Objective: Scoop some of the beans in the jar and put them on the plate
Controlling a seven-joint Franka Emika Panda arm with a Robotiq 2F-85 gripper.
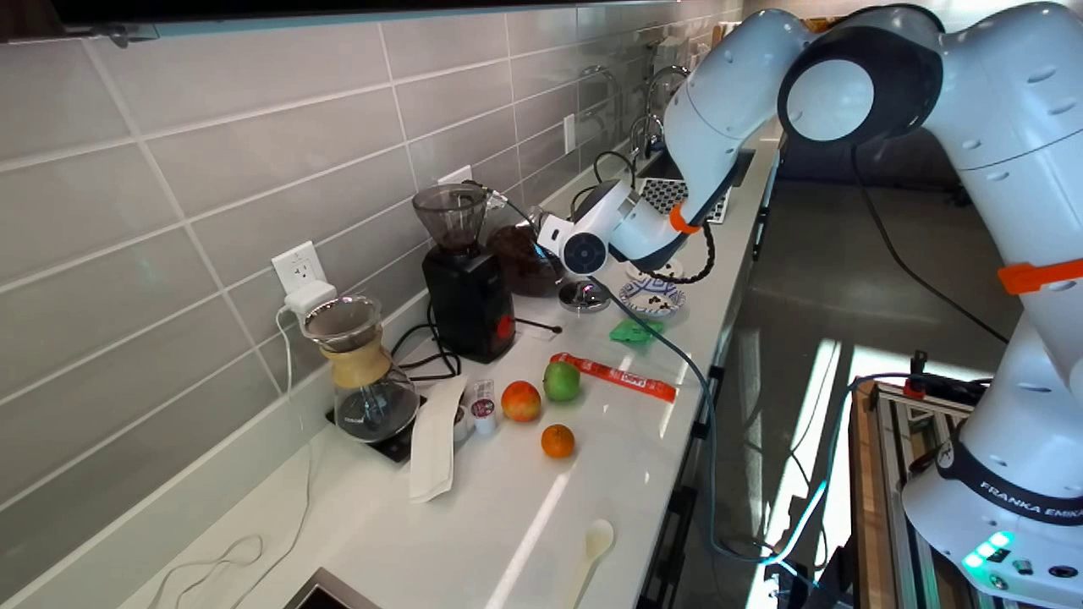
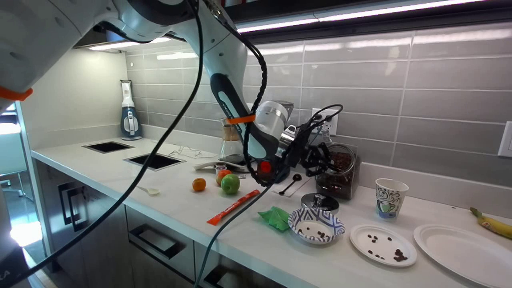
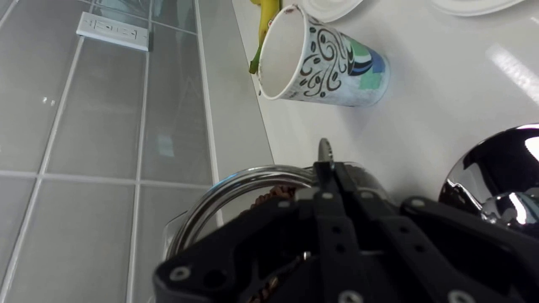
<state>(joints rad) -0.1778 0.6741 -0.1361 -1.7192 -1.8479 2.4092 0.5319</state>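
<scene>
The glass jar (image 2: 336, 187) of dark brown beans leans with its mouth tilted; it stands by the wall and also shows in an exterior view (image 1: 518, 260). Its metal rim (image 3: 241, 176) and beans (image 3: 280, 192) show in the wrist view. My gripper (image 2: 325, 160) is at the jar's mouth. In the wrist view the fingers (image 3: 332, 169) are nearly together on a thin metal utensil (image 3: 325, 151), whose rounded end sticks out; its other end is hidden. A small white plate (image 2: 370, 253) holds scattered beans (image 2: 400, 255).
A chrome lid (image 2: 319, 203) and a patterned bowl (image 2: 316, 216) with a few beans stand before the jar. A paper cup (image 2: 390, 200), large white plate (image 2: 460, 250) and banana (image 2: 496, 225) are beside it. A black grinder (image 1: 470, 300) and a black scoop (image 1: 539, 326) are nearby.
</scene>
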